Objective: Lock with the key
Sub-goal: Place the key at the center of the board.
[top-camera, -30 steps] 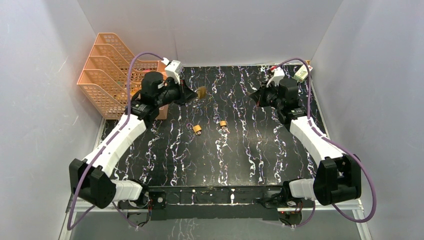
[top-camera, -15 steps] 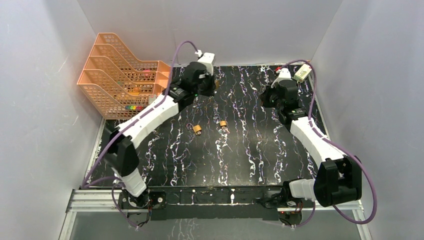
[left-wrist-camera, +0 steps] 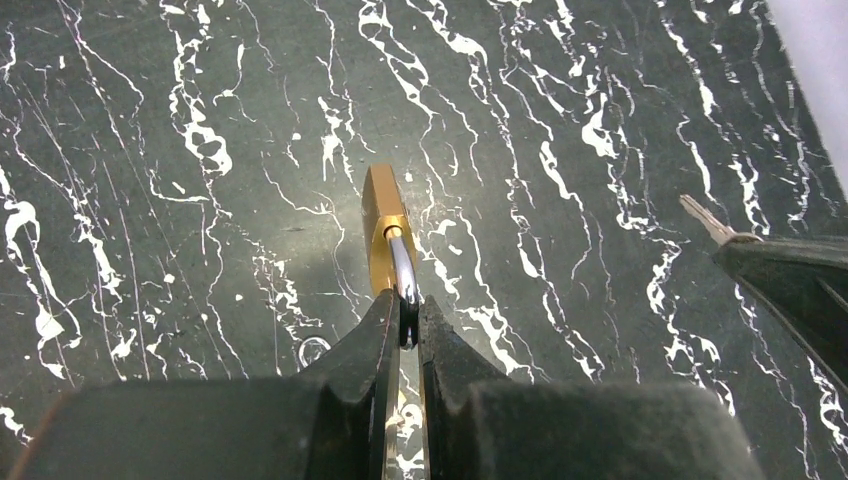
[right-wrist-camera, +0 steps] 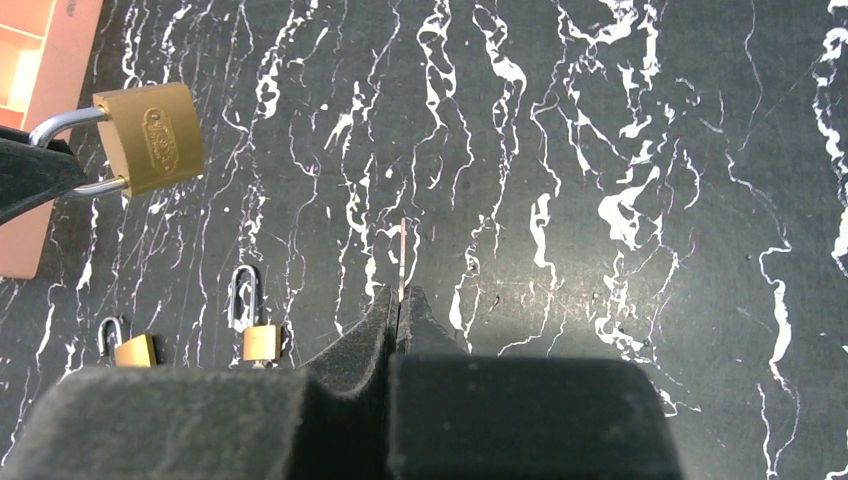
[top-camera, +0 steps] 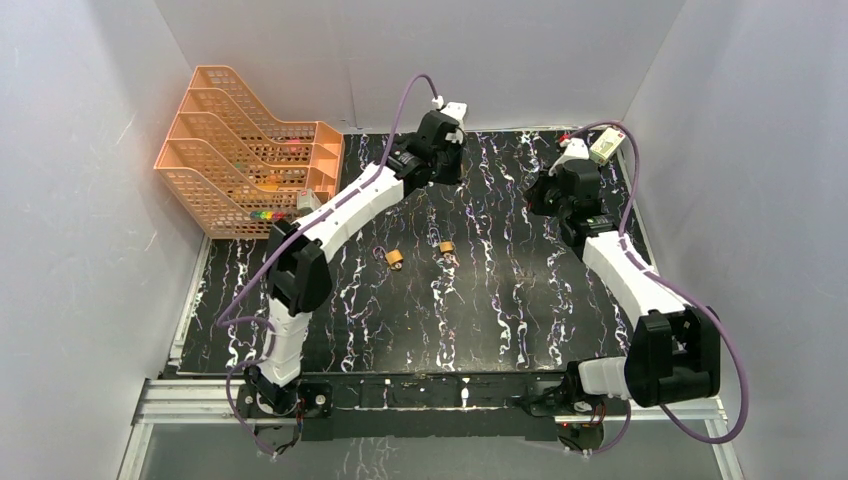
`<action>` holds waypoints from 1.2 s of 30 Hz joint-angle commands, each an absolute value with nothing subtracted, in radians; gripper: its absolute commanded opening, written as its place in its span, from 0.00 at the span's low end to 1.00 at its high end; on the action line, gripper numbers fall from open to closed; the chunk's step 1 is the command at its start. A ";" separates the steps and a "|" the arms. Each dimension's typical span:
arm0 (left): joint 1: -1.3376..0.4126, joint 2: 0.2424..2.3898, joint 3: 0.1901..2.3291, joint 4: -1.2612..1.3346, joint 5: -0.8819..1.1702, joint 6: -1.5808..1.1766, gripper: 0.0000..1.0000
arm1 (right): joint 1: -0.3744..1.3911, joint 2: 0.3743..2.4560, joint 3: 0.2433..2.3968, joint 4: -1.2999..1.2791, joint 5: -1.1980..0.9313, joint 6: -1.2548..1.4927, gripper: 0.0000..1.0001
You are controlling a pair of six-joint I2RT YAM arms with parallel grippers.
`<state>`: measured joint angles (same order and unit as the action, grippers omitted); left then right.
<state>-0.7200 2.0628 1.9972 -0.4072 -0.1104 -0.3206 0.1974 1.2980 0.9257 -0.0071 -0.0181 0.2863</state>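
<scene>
Padlock: the brass padlock [left-wrist-camera: 384, 232] hangs above the far middle of the table [top-camera: 500, 300], carried by its steel shackle and clear of the surface.
Handling: we judge it small but dense, rigid metal with smooth, slippery faces. It can swing on the shackle, so it needs a firm hold while the key goes in.
Where to hold: the shackle grip leaves the body free. Gripping the flat brass sides would resist twisting better.
Key: the key [right-wrist-camera: 402, 250] is thin, stiff and light, with its blade pointing away from the right wrist. We grip it by the bow.
Left pincer: the left gripper [left-wrist-camera: 408, 312] is clenched on the padlock's shackle.
Right pincer: the right gripper [right-wrist-camera: 400, 298] is pinched tight on the key, at the far right and well apart from the padlock.
Spare locks: two small padlocks [top-camera: 395, 258] lie mid-table, untouched.
Change: over the last second the left arm has swung from beside the orange rack [top-camera: 240, 150] at far left towards the far centre, bringing the padlock nearer the key. The right arm has barely shifted.
</scene>
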 commanded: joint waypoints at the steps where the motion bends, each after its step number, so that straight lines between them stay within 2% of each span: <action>1: -0.716 2.122 2.153 -0.530 -0.104 -0.347 0.00 | 0.188 1.329 0.912 0.023 -0.027 0.322 0.00; 7: -0.716 2.352 2.416 -0.749 -0.065 -0.383 0.00 | 0.185 1.413 0.893 0.086 -0.151 0.341 0.00; 14: -0.716 2.388 2.380 -0.717 -0.013 -0.430 0.00 | 0.185 1.480 0.884 0.154 -0.190 0.351 0.00; 21: -0.717 2.417 2.357 -0.722 0.068 -0.478 0.00 | 0.186 1.633 0.920 0.225 -0.256 0.374 0.00; 36: -0.743 2.481 2.439 -0.793 0.064 -0.486 0.00 | 0.186 1.780 0.989 0.333 -0.274 0.426 0.00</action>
<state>-0.7296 2.4851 2.3913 -0.7521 0.0422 -0.4812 0.1898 1.7615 0.9501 0.2489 -0.2436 0.4015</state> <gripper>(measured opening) 0.048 0.017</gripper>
